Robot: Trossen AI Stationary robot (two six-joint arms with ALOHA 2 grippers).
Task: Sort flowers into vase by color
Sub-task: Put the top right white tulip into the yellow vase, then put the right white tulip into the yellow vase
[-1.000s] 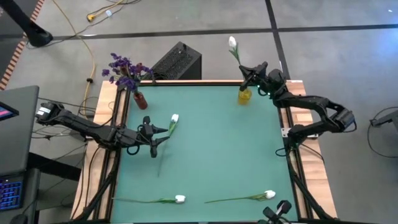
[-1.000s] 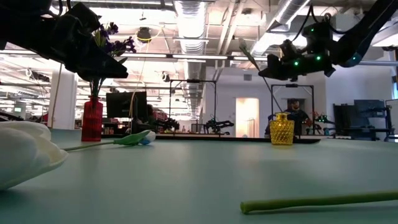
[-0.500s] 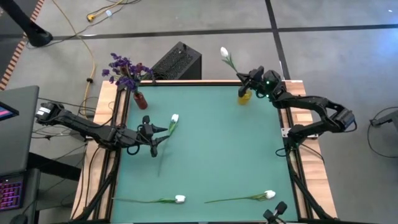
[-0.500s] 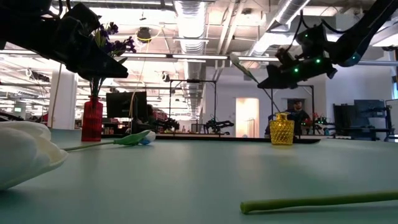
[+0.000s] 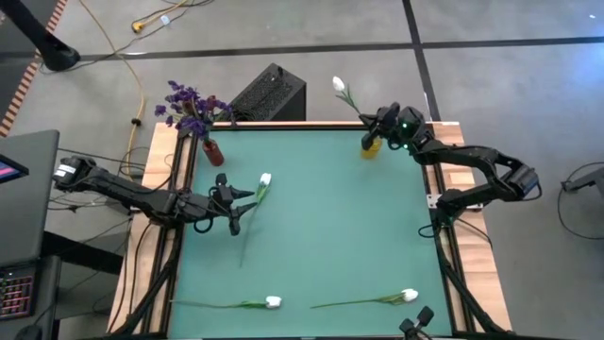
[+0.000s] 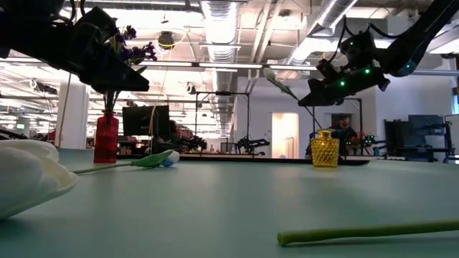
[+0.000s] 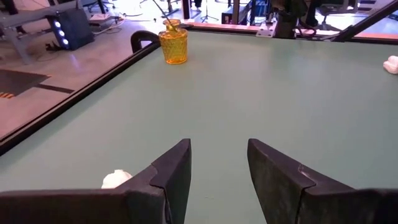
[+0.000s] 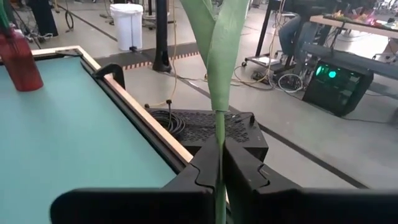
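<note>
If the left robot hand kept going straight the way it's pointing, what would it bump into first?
Probably nothing soon. The left gripper faces open green table. The yellow vase sits off to one side of that line, and the tulip lying beside one of its fingers is off it too, though depth is hard to judge.

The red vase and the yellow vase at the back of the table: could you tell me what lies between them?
Nothing: in the high view, only bare green mat runs from the red vase to the yellow vase. The low view agrees.

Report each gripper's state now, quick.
Left gripper: open, holding nothing, low over the table.
Right gripper: shut on a white tulip stem, above the yellow vase.
</note>
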